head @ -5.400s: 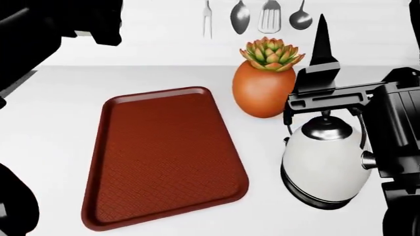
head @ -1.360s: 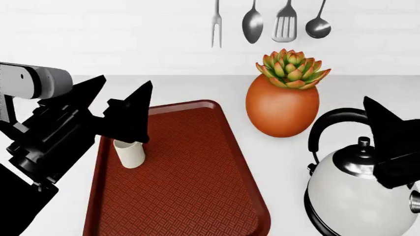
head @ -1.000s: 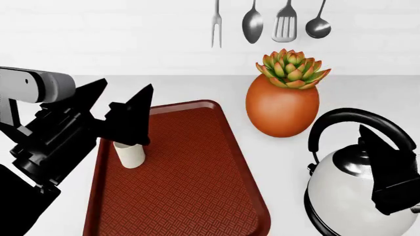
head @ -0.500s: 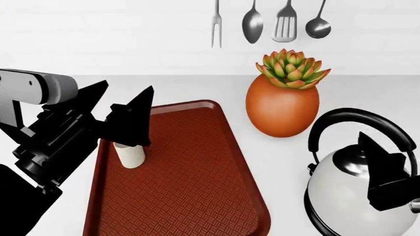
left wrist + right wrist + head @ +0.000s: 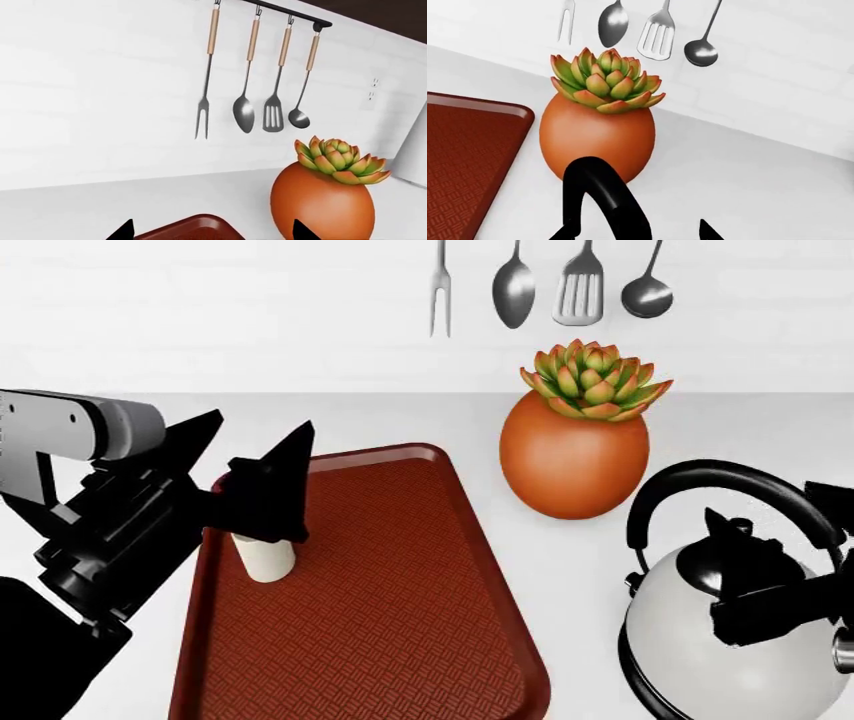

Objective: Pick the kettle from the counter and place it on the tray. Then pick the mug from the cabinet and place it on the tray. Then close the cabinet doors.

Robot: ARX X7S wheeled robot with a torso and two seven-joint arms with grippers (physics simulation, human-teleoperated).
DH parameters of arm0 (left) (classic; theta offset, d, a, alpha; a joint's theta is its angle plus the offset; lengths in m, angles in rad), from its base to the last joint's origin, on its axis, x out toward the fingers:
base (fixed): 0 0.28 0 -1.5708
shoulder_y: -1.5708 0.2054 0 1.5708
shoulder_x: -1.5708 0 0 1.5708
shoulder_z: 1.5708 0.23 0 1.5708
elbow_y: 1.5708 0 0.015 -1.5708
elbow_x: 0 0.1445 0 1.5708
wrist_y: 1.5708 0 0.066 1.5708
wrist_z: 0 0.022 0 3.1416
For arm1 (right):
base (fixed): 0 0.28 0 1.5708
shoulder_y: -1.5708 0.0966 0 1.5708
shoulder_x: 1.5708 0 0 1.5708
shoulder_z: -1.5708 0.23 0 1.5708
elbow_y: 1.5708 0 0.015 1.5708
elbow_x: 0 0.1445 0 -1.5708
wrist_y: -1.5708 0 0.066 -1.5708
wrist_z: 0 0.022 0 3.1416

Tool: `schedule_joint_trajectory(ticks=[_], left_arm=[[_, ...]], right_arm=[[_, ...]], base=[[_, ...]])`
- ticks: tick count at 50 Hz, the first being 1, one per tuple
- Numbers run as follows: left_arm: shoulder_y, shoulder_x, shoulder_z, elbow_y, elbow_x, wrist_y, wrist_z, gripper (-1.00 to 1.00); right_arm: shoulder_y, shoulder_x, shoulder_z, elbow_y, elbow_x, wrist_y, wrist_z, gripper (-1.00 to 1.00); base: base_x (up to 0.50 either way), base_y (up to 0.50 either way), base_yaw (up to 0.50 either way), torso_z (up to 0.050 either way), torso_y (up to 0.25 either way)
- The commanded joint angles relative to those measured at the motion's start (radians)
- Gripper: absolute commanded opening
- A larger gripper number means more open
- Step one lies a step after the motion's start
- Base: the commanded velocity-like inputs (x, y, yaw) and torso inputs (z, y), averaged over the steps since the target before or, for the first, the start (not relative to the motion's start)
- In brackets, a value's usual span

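The right gripper (image 5: 763, 575) is dropping, open, around the kettle (image 5: 727, 640) handle; the left gripper (image 5: 247, 480) is hovering open over the mug (image 5: 266, 558), already on the tray (image 5: 387, 620).

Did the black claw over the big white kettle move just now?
Yes. The right gripper slid left and lower across the white egg-shaped kettle, which stayed beside the round orange plant pot.

No readable text, label, brand, number or sign shows in any view.
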Motion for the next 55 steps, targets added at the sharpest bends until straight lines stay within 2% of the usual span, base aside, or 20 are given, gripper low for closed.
schedule_joint_trajectory(ticks=[1, 14, 23, 29, 40, 41, 42, 43, 44, 46, 47, 49, 55], left_arm=[[0.01, -0.001, 0.005, -0.003, 0.017, 0.009, 0.012, 1.0], [0.004, -0.008, 0.005, -0.011, 0.0, 0.009, -0.001, 1.0], [0.005, -0.012, 0.002, -0.016, -0.006, 0.014, -0.006, 1.0], [0.006, -0.014, 0.003, -0.019, -0.003, 0.018, -0.007, 1.0], [-0.003, -0.024, -0.001, -0.018, -0.017, 0.02, -0.013, 1.0], [-0.005, -0.026, -0.002, -0.017, -0.021, 0.02, -0.016, 1.0], [-0.006, -0.027, -0.003, -0.017, -0.024, 0.02, -0.017, 1.0], [-0.008, -0.028, -0.004, -0.016, -0.027, 0.02, -0.019, 1.0], [-0.008, -0.03, -0.005, -0.015, -0.03, 0.021, -0.021, 1.0], [-0.009, -0.033, -0.008, -0.015, -0.035, 0.022, -0.023, 1.0], [-0.011, -0.034, -0.01, -0.016, -0.038, 0.022, -0.025, 1.0], [-0.015, -0.038, -0.013, -0.015, -0.048, 0.022, -0.032, 1.0], [-0.021, -0.048, -0.023, -0.011, -0.068, 0.025, -0.045, 1.0]], right_arm=[[0.007, 0.017, -0.073, 0.003, -0.041, -0.055, -0.01, -1.0], [0.029, 0.004, -0.011, 0.003, -0.007, -0.01, -0.002, -1.0], [0.108, 0.071, 0.082, 0.019, 0.1, -0.004, 0.021, -1.0], [0.133, 0.12, 0.097, 0.025, 0.13, -0.03, 0.027, -1.0], [0.186, 0.125, 0.139, 0.015, 0.136, -0.007, -0.018, -1.0], [0.336, -0.025, -0.011, 0.112, 0.259, 0.143, 0.132, -1.0], [0.486, -0.151, -0.161, 0.113, 0.134, 0.264, 0.091, -1.0], [0.636, -0.239, -0.311, 0.154, 0.284, 0.337, 0.241, -1.0], [0.786, -0.28, -0.461, 0.172, 0.317, 0.353, 0.302, -1.0], [1.086, -0.331, -0.761, 0.192, 0.32, 0.368, 0.321, -1.0], [1.236, -0.352, -0.836, 0.2, 0.317, 0.372, 0.326, -1.0], [1.484, -0.396, -0.855, 0.217, 0.306, 0.378, 0.33, -1.0], [1.531, -0.525, -0.899, 0.278, 0.236, 0.394, 0.31, -1.0]], base=[[0.0, 0.0, 0.0, 0.0, 0.0], [0.0, 0.0, 0.0, 0.0, 0.0], [0.0, 0.0, 0.0, 0.0, 0.0], [0.0, 0.0, 0.0, 0.0, 0.0], [0.0, 0.0, 0.0, 0.0, 0.001], [0.0, 0.0, 0.0, 0.0, 0.0], [0.0, 0.0, 0.0, 0.0, 0.0], [0.0, 0.0, 0.0, 0.0, 0.0], [0.0, 0.0, 0.0, 0.0, 0.0], [0.0, 0.0, 0.0, 0.0, 0.0], [0.0, 0.0, 0.0, 0.0, 0.0], [0.0, 0.0, 0.0, 0.0, 0.0], [0.0, 0.0, 0.0, 0.002, 0.0]])
